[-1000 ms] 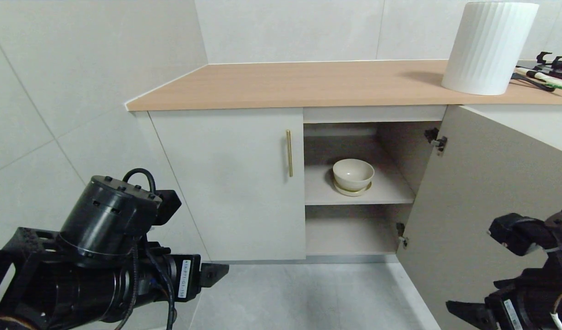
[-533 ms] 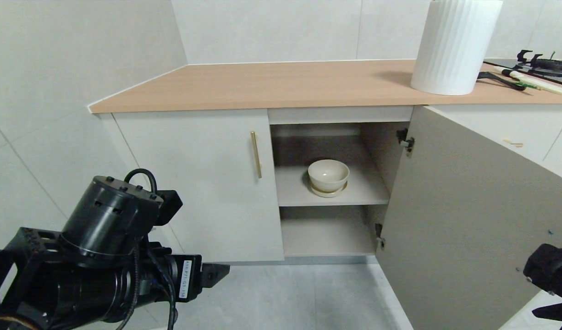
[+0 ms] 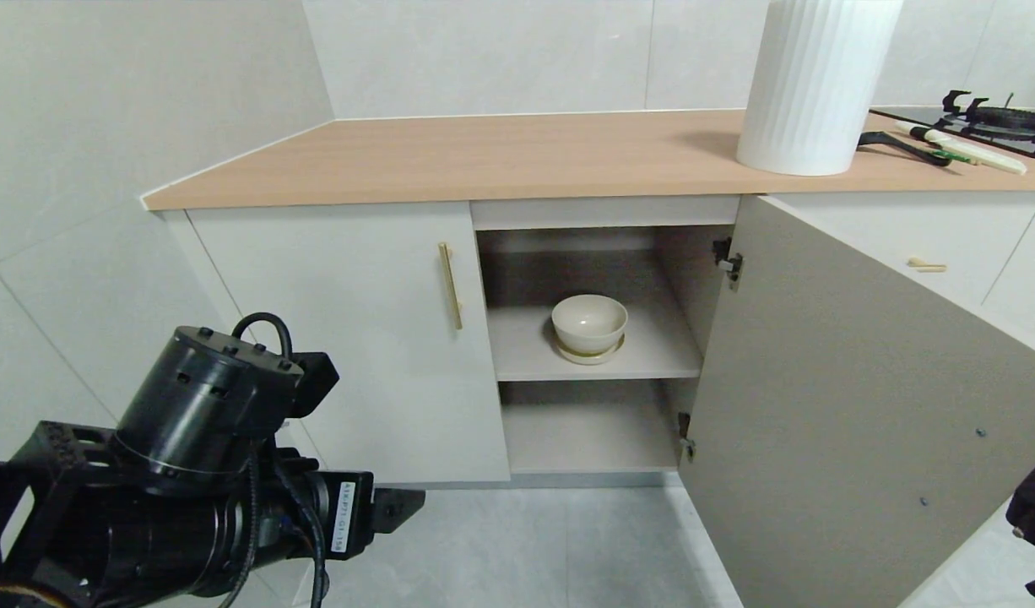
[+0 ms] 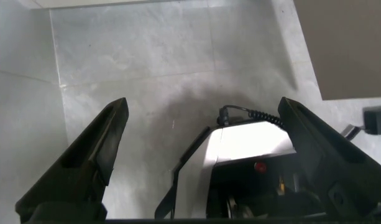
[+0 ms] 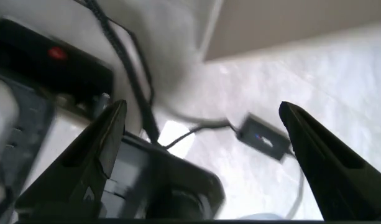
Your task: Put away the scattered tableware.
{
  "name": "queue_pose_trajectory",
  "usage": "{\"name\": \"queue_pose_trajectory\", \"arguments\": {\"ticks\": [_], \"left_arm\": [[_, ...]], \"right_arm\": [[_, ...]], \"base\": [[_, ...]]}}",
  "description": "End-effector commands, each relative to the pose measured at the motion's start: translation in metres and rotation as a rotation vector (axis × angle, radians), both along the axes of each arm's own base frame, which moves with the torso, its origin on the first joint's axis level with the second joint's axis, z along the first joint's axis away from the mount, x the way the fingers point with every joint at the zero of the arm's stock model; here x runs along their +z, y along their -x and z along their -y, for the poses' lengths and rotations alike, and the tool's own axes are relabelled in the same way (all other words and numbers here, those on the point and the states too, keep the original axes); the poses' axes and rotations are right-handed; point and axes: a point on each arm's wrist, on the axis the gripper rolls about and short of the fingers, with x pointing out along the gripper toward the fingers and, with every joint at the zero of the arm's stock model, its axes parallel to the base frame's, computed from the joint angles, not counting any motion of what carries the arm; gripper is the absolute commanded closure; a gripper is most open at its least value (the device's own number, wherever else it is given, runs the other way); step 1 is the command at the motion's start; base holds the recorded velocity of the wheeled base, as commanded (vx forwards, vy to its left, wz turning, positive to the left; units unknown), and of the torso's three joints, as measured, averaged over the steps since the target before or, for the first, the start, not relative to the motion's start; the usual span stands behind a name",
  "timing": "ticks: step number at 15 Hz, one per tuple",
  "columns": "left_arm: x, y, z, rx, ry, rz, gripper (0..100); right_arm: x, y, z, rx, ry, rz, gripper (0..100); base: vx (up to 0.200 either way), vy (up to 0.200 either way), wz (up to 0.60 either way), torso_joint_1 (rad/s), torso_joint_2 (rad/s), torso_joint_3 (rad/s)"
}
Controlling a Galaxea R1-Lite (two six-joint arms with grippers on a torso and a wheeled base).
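Jaws spread wide on left gripper (image 4: 202, 106) and right gripper (image 5: 202, 107), nothing held, both low over the floor (image 4: 146, 56). Bowl (image 3: 589, 321) stacked on a small plate (image 3: 588, 355), upper shelf (image 3: 652, 355) of the cabinet (image 3: 332, 338), right door (image 3: 838, 405) swung open. Possibly more utensils (image 3: 961, 145) on the counter (image 3: 501, 156) beside the white ribbed cylinder (image 3: 813, 84), too small to call. Risk: clipping the open door's edge with the right gripper low beside it; jolting the bowl off its plate with a hard slam.
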Motion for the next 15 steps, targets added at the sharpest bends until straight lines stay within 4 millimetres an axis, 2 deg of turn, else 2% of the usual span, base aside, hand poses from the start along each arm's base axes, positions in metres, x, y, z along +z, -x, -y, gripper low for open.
{"name": "queue_pose_trajectory", "arguments": {"ticks": [1,4,7,11,15], "left_arm": [[0.0,0.0,0.0,0.002,-0.001,-0.001,0],[0.0,0.0,0.0,0.002,-0.001,-0.001,0],[-0.001,-0.001,0.0,0.002,-0.002,-0.003,0],[-0.001,-0.001,0.0,0.002,-0.003,-0.005,0],[-0.001,0.0,0.0,0.002,-0.002,-0.004,0]], "right_arm": [[0.005,-0.005,0.005,-0.072,0.011,0.023,0],[0.016,-0.015,0.016,-0.217,0.0,0.06,0],[0.029,-0.024,0.041,-0.37,0.051,0.102,0],[0.029,-0.024,0.058,-0.436,0.124,0.09,0],[0.027,-0.041,0.072,-0.538,0.139,0.084,0]], "base": [[0.0,0.0,0.0,0.0,0.0,0.0],[0.0,0.0,0.0,0.0,0.0,0.0],[0.0,0.0,0.0,0.0,0.0,0.0],[0.0,0.0,0.0,0.0,0.0,0.0],[0.0,0.0,0.0,0.0,0.0,0.0]]}}
